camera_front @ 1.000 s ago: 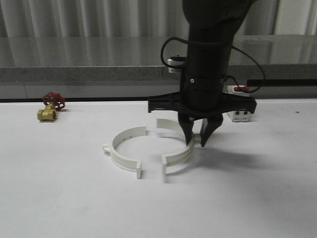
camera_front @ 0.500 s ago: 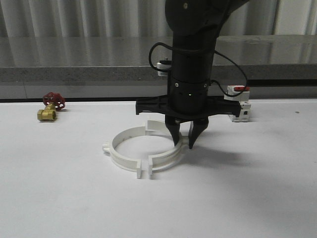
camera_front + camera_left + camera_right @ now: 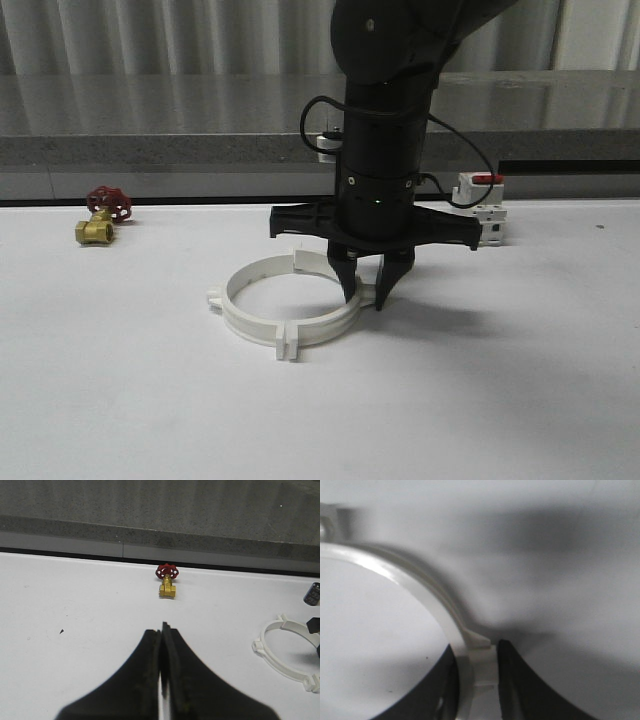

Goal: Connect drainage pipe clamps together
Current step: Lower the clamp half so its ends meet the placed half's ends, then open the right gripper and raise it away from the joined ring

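Observation:
Two white drainage pipe clamps lie on the white table almost as one ring. In the front view, the left half [image 3: 240, 318] rests free. The right half [image 3: 330, 322] nearly meets it at the front tabs [image 3: 288, 346] and at the back tabs [image 3: 301, 260]. My right gripper [image 3: 365, 297] points straight down, shut on the right half's band; the wrist view has the band [image 3: 420, 587] pinched between the fingers [image 3: 520, 680]. My left gripper [image 3: 162, 630] hovers shut over bare table, holding nothing, well to the left of the ring [image 3: 280, 650].
A brass valve with a red handwheel [image 3: 100, 215] sits at the far left, also in the left wrist view [image 3: 167, 580]. A white block with a red top [image 3: 483, 215] stands behind the right arm. A grey ledge [image 3: 150, 150] runs along the table's far edge.
My right gripper has slid left with the right clamp half. The gap between the two halves has nearly closed, and their tabs now almost touch at front and back.

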You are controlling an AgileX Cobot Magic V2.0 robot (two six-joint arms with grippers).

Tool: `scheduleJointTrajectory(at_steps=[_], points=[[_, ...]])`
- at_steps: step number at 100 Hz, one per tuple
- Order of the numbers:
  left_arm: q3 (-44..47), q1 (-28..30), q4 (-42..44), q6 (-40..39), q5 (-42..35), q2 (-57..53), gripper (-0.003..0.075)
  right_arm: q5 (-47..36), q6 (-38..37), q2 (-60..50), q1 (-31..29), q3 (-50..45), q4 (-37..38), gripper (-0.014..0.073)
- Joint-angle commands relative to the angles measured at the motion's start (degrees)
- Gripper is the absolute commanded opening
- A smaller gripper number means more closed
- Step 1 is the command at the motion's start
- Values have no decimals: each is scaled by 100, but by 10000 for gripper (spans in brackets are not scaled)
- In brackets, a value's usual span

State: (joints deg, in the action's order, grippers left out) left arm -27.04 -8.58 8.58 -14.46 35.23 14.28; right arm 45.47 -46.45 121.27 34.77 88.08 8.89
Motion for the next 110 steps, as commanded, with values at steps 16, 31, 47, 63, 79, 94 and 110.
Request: scheduleJointTrajectory(at_steps=[16, 31, 47, 63, 79, 94, 110], points=[[-140, 13, -2, 1, -431, 51, -21, -140, 6, -258, 8, 168, -57, 60], [-140, 13, -2, 1, -431, 51, -21, -131, 6, -258, 8, 168, -71, 61], [-140, 13, -2, 1, -431, 51, -21, -136, 6, -258, 8, 168, -119, 145], [-140, 13, -2, 1, -431, 51, -21, -123, 6, -258, 8, 168, -119, 338], [-140, 13, -2, 1, -431, 51, -21, -111, 6, -258, 8, 168, -119, 503], [-140, 13, -2, 1, -431, 51, -21, -111, 6, -258, 8, 168, -119, 510], [-140, 13, -2, 1, -431, 51, -21, -2, 173, -269, 8, 311, -107, 510]])
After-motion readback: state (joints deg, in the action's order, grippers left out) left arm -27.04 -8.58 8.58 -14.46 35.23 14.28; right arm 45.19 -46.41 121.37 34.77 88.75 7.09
